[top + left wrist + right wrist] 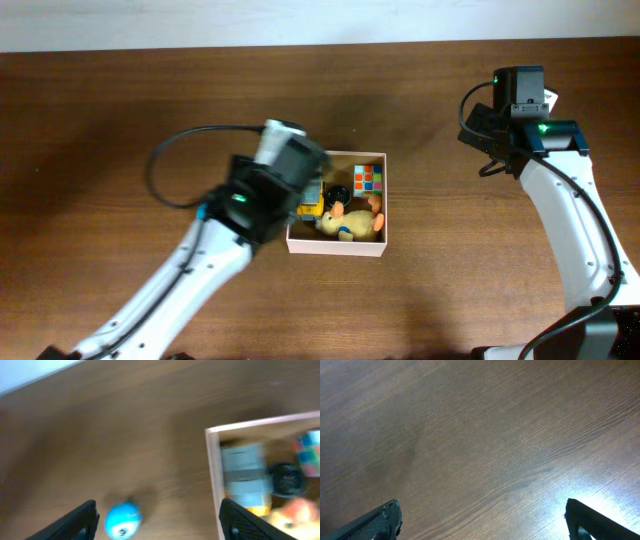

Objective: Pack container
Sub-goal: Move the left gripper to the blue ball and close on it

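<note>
Jaws cannot be made out overhead. The left arm (200,255), its wrist blurred, overlaps the left edge of the container (338,247), which sits at frame centre on the table (100,120). The right arm (560,200) stands at upper right, well apart. Inside the container lie a colour cube (367,179), a yellow plush (348,223) and a black round item (336,192).

Left wrist view: the left gripper (157,512) is spread wide and holds nothing. A blue ball (122,520) shows low in frame, just beside the left finger. The container fills the right side.

Right wrist view: the right gripper (481,512) gapes fully, empty, above the table's wood.
</note>
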Controlling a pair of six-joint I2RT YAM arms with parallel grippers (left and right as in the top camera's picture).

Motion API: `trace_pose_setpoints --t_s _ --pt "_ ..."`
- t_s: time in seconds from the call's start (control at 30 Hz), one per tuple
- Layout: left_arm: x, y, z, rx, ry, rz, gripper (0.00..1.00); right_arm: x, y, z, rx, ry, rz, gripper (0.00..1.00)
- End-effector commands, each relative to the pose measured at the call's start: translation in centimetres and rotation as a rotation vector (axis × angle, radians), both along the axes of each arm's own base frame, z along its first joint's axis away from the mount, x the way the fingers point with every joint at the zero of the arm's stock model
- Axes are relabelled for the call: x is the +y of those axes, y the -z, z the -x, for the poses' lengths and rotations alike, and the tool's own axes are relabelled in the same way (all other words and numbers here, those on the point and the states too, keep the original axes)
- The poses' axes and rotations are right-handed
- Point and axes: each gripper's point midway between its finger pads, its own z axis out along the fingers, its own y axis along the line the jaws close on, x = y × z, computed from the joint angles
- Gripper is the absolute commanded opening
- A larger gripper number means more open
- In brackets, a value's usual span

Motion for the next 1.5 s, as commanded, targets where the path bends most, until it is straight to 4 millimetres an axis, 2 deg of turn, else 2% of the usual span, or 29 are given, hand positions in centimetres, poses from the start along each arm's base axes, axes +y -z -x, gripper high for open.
trace_pose_setpoints --t_s 0.0,0.1,0.13,0.17,0.2,0.47,0.7,0.8,0.93,1.23,1.47 --pt "3.3 0.7 -0.1 0.067 -0.112 0.084 0.83 -0.2 -0.2 -0.1 -0.008 0.014 -0.004 0.99" --pt "7.0 2.0 -0.6 0.116 -0.204 0.064 0.87 -0.2 -0.2 -0.1 -0.008 0.014 -0.004 0.99" --pt "7.6 2.4 -0.8 0.130 -0.212 0.065 0.87 -0.2 -0.2 -0.1 -0.008 0.014 -0.004 0.99" --pt "8.1 2.9 -1.1 0.146 -0.217 0.070 0.93 -0.2 -0.2 -0.1 -0.008 0.014 -0.004 0.99" --pt "8.3 3.5 -1.4 0.165 -0.216 0.080 0.94 -0.2 -0.2 -0.1 -0.008 0.014 -0.004 0.99" --pt "8.5 8.8 -3.4 0.323 -0.070 0.087 0.95 -0.2 -0.2 -0.1 -0.008 0.014 -0.004 0.99" --pt "9.6 13.9 -2.5 0.494 -0.082 0.058 0.97 -0.2 -0.2 -0.1 -0.008 0.014 -0.004 0.99" --pt "9.5 15.3 -1.8 0.554 -0.082 0.074 0.97 -0.2 -0.2 -0.1 -0.008 0.014 -0.004 0.99" --pt "9.6 16.2 -1.0 0.602 -0.086 0.064 0.96 -0.2 -0.2 -0.1 -0.008 0.014 -0.004 0.99" --pt "10.1 16.3 1.5 0.703 -0.110 0.049 0.93 -0.2 -0.2 -0.1 -0.008 0.014 -0.004 0.99" --pt "10.1 16.6 1.5 0.699 -0.109 0.049 0.89 -0.2 -0.2 -0.1 -0.008 0.014 -0.004 0.99"
